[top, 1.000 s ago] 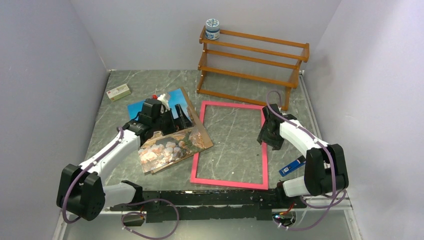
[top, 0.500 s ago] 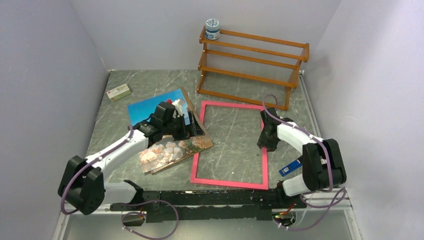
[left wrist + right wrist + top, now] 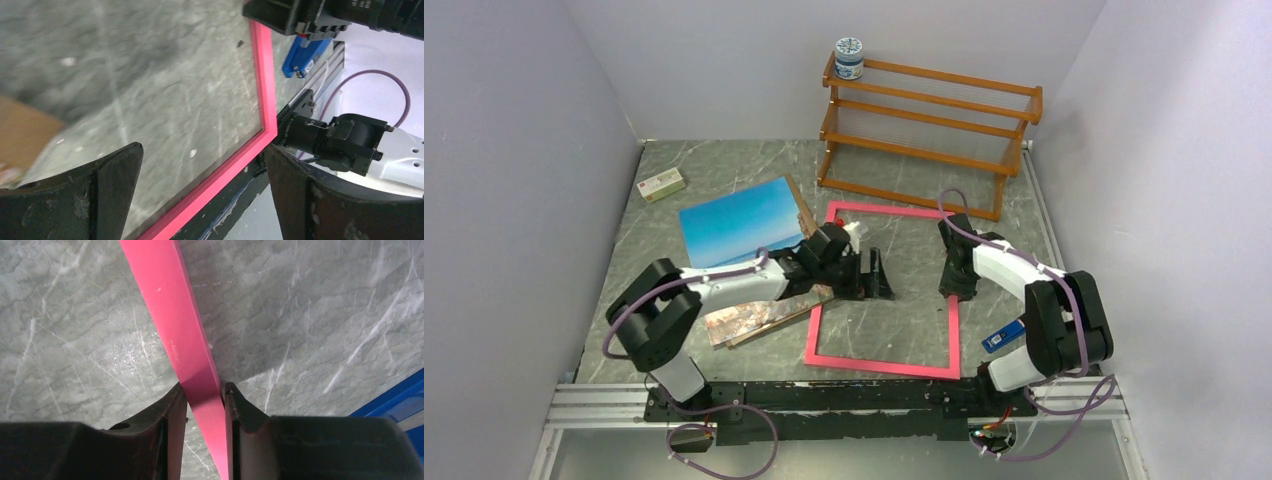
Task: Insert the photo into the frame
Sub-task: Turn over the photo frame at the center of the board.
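The photo (image 3: 739, 222), blue sky over rocks, lies face up at the left on a brown panel (image 3: 805, 208). The pink frame (image 3: 879, 368) lies flat at the centre, the table showing through its pane. My left gripper (image 3: 879, 275) hovers over the frame's left side, open and holding nothing. In the left wrist view its fingers (image 3: 202, 150) stand wide apart above the frame's near corner (image 3: 265, 75). My right gripper (image 3: 957, 280) is at the frame's right rail. In the right wrist view it (image 3: 205, 390) is shut on the pink rail (image 3: 170, 305), one finger on each side.
An orange-brown wooden rack (image 3: 924, 120) stands at the back with a small jar (image 3: 849, 58) on its top shelf. A small box (image 3: 662, 184) lies at the back left. A blue object (image 3: 1007, 335) lies right of the frame. Walls close in both sides.
My left arm has swung right, off the photo and over the frame's left side, uncovering the photo. My right gripper has closed in on the frame's right rail.
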Available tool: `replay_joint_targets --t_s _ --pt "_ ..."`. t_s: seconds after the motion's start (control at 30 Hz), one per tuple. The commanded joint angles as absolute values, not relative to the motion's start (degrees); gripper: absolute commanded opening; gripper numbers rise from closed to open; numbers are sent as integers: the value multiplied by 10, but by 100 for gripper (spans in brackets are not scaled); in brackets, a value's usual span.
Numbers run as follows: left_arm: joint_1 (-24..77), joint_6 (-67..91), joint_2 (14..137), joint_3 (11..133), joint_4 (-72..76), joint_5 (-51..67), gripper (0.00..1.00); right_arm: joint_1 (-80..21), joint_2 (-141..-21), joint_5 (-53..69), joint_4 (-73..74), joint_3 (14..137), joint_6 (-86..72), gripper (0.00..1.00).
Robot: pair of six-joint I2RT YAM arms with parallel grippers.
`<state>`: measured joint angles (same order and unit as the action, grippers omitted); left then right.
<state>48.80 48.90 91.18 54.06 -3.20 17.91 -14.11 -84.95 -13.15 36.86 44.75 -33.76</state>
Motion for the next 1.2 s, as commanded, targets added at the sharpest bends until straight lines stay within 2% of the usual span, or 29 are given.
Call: replay_joint_targets --t_s 0.0,0.17,0.33,0.5,0.6,0.7,0.9,1.0,1.03,1.1,1.17 --pt "525 524 955 570 91 183 98 -138 -811 -158 389 479 -342 24" --pt "550 544 1008 572 221 193 98 -137 -750 -137 448 529 -335 22" --pt "571 569 1096 628 292 239 98 -138 -721 -133 493 565 -330 22" --pt "590 629 1145 615 492 272 98 -137 -697 -125 499 573 -339 23" --pt "595 659 1168 617 553 283 98 -136 -694 -110 496 576 -342 23" --pt "605 672 1183 625 560 282 98 -136 -694 -99 495 578 -344 23" --pt "643 641 1185 663 439 237 98 -137 -688 -81 498 599 -345 23" --pt "653 637 1191 674 424 224 98 -136 -679 -72 499 610 -346 23" --pt "654 638 1192 676 425 223 91 -136 -676 -67 500 613 -347 23" --pt "654 639 1191 682 424 222 67 -136 -671 -61 505 618 -349 24" --pt "654 637 1186 685 421 220 53 -136 -667 -59 506 620 -349 24"
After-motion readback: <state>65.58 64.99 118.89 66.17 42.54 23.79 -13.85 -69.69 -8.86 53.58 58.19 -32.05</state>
